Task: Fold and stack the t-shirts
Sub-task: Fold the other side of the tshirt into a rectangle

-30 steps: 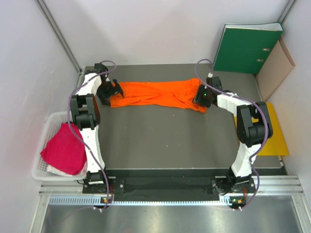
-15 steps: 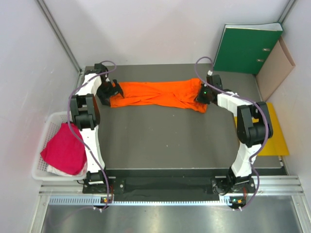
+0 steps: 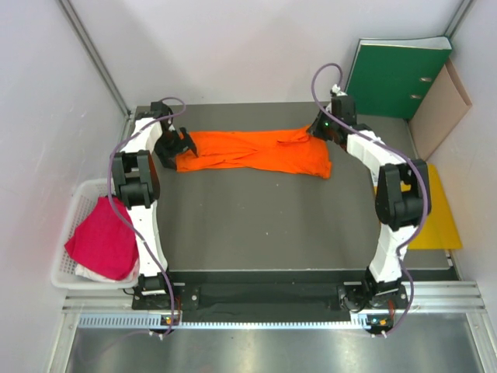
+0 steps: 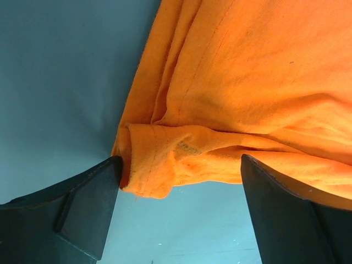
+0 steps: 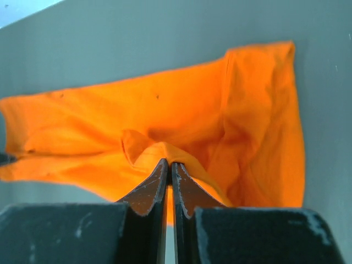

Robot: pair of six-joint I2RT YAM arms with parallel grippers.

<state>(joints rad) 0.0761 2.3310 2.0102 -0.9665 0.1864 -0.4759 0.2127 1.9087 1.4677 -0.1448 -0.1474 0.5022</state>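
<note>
The orange t-shirt lies crumpled in a long band across the far part of the grey table. My left gripper is open at the shirt's left end; in the left wrist view the orange hem sits between the jaws, touching the left finger. My right gripper is shut on a fold of the shirt's right end and holds it lifted; the right wrist view shows orange cloth pinched at its tips. The magenta-pink t-shirt lies bunched in the basket.
A white mesh basket hangs off the table's left edge. A green binder and a brown folder lean at the back right. A yellow envelope lies at the right edge. Walls stand close on both sides.
My right gripper has moved up and toward the back, lifting the shirt's right end with it. The left gripper has stayed at the left end.
</note>
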